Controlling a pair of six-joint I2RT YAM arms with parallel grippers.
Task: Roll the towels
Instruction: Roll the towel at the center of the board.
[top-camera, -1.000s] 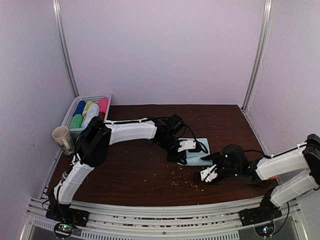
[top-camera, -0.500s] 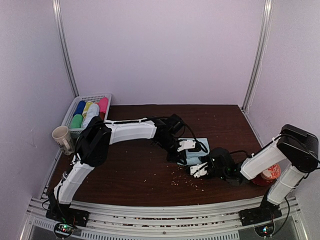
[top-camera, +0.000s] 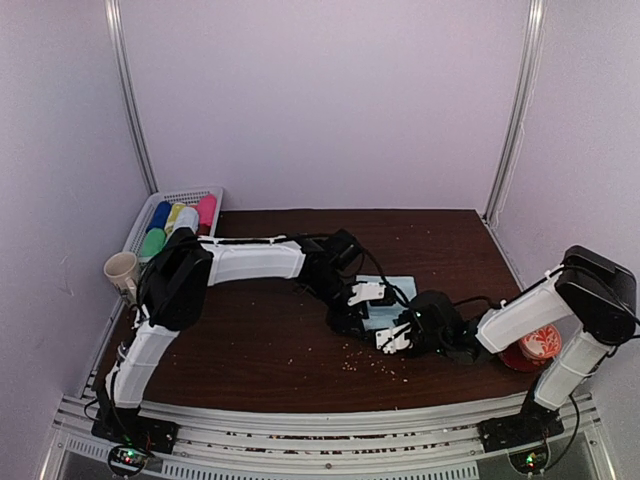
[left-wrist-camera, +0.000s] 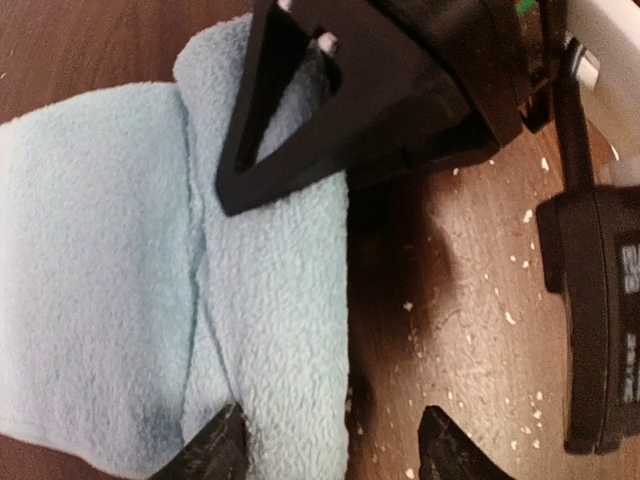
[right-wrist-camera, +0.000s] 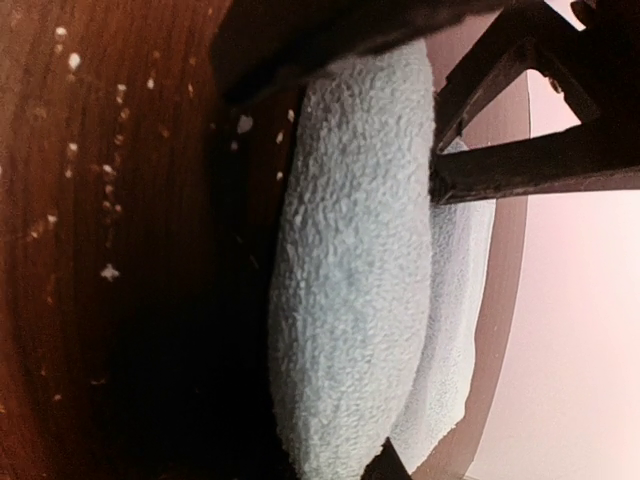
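At about 10 o'clock on the dark brown wooden table (top-camera: 260, 340) I see a white slatted plastic basket (top-camera: 190, 193) holding bright cloth rolls (top-camera: 153, 242). A cream ceramic mug (top-camera: 122, 270) stands just beside it at its 7 o'clock.

My left gripper (left-wrist-camera: 330, 452) is stretched out to mid-table, and its fingertips stand apart. One tip rests on the pale light-blue terry cloth towel (left-wrist-camera: 270, 300), where the flat part meets the rolled edge. The other hangs over bare wood at the roll's 3 o'clock, clear of the cloth. The roll lies between them unpinched, with the flat part spread at its 9 o'clock.

My right gripper (top-camera: 385, 335) meets the same roll at its 12 o'clock end in the left wrist view, with a black triangular finger lying across the cloth. I cannot tell whether it is clamped on. Pale crumbs (top-camera: 355, 362) speckle the wood at the towel's 6 o'clock. A red-and-white round dish (top-camera: 540, 345) sits at the table's 4 o'clock.
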